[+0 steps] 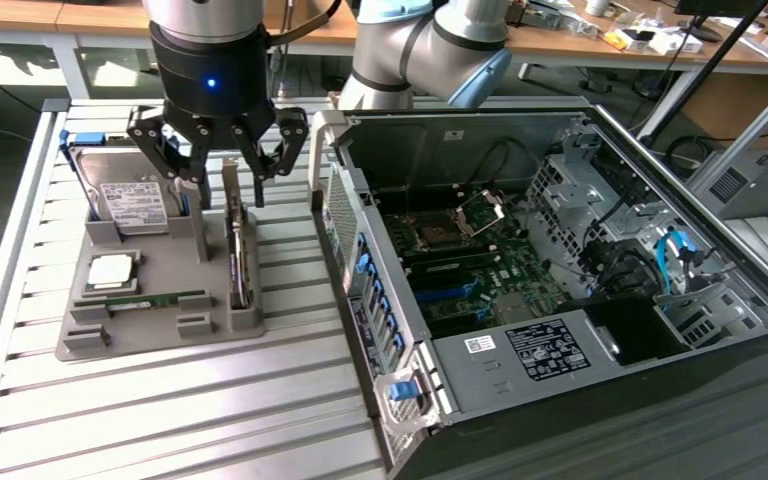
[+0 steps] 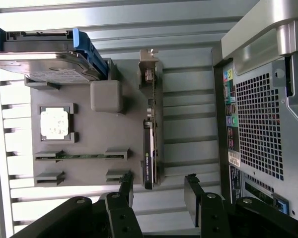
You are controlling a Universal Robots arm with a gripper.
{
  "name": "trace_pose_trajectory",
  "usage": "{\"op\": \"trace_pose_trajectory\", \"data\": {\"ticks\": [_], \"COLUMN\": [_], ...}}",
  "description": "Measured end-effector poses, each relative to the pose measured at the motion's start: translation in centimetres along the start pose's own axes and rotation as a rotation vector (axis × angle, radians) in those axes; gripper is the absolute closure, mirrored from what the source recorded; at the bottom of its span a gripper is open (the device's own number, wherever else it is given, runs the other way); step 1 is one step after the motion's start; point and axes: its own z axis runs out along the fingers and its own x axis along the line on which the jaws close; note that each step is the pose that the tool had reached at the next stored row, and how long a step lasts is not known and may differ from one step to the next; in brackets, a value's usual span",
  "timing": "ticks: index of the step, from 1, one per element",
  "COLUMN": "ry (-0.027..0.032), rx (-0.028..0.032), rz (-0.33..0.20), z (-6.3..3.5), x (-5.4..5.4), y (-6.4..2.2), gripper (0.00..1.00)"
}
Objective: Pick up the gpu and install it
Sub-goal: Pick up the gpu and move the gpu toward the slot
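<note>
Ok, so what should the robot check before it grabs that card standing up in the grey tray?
1. Gripper open: ok, the jaws stand wide.
2. Gpu standing on edge in the grey holder: ok.
3. Gpu lined up with the gripper: ok. In the wrist view its end lies in the gap, nearer one finger.
4. Gpu gripped: not ok, nothing is held yet.
5. Hard drive out of the way: ok, it sits apart from the gpu.
6. Computer case open: ok. Free slot for the card: cannot tell.
</note>
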Motion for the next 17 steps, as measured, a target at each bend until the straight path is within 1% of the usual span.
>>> {"op": "trace_pose_trajectory", "data": {"ticks": [17], "ry": [0.0], "rx": [0.0], "rz": [0.0], "z": [0.49], "x": [0.01], "y": [-0.02], "gripper": [0.46]}}
